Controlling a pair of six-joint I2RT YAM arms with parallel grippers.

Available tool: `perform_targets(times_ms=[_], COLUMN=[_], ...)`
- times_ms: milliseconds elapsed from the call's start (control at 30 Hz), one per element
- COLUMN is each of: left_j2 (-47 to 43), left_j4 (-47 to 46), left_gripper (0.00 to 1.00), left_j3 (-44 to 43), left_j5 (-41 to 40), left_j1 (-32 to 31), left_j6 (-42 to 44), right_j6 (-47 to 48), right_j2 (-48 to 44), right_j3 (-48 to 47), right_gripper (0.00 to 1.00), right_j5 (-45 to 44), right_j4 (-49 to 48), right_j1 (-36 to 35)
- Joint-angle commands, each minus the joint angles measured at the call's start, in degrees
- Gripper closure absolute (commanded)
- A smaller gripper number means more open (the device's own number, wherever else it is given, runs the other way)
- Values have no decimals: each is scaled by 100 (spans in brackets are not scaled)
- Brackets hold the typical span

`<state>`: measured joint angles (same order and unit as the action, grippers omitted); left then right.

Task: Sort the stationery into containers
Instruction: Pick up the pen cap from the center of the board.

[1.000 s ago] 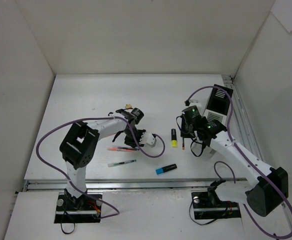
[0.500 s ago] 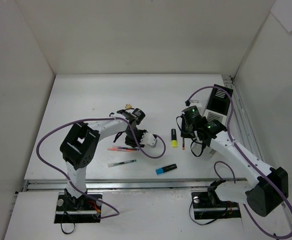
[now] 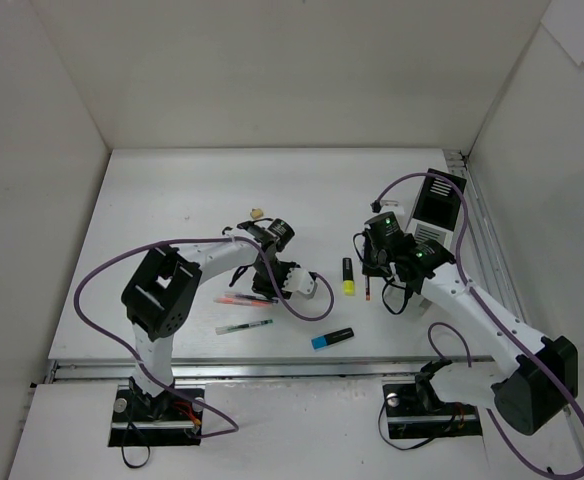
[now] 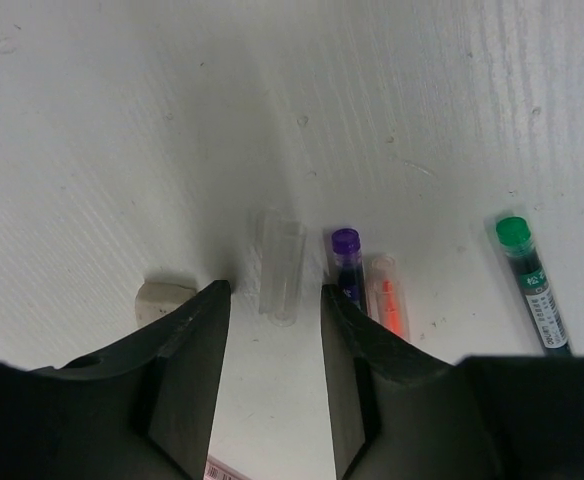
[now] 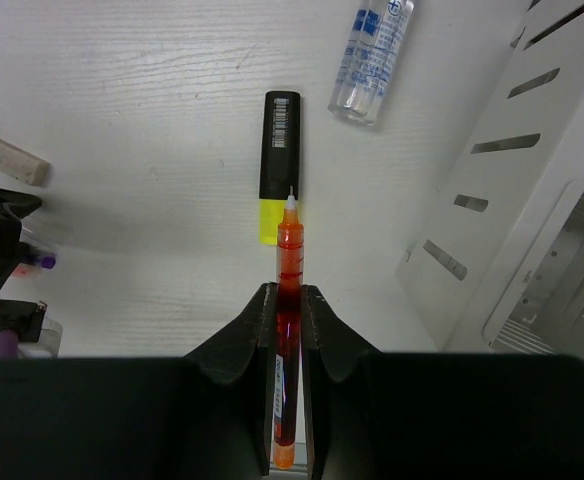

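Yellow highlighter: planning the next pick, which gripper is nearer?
Right. The right gripper, shut on an orange pen, hovers beside the yellow highlighter; the left gripper sits farther away, by other pens.

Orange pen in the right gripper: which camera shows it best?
Right wrist: the orange pen fills the centre, clamped in the right gripper. Top external shows only a thin sliver; left wrist misses it.

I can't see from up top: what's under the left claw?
Under the left claw, a clear tube lies on the table between its fingers. An eraser and a purple-capped pen peek out beside them; the fingers hide the rest of both.
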<state>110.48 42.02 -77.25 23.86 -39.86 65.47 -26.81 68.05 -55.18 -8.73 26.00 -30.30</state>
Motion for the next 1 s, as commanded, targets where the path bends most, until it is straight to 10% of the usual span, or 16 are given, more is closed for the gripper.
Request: perform_targets(times_ms=[0, 400, 967], left_j2=[36, 0, -333], left_j4=[96, 61, -35], left_gripper=[63, 100, 100], left_j3=[-44, -18, -2775], left_j5=[40, 75, 559], left_j1=[-66, -66, 655], left_j6=[27, -34, -2193], right_j6=[9, 44, 1703], right_j2=[-205, -134, -99], right_j3=[-195, -213, -696], right_gripper=[98, 98, 100], right_j5=[-199, -234, -892], right_j4=[2, 28, -200], right_j1=[42, -37, -274])
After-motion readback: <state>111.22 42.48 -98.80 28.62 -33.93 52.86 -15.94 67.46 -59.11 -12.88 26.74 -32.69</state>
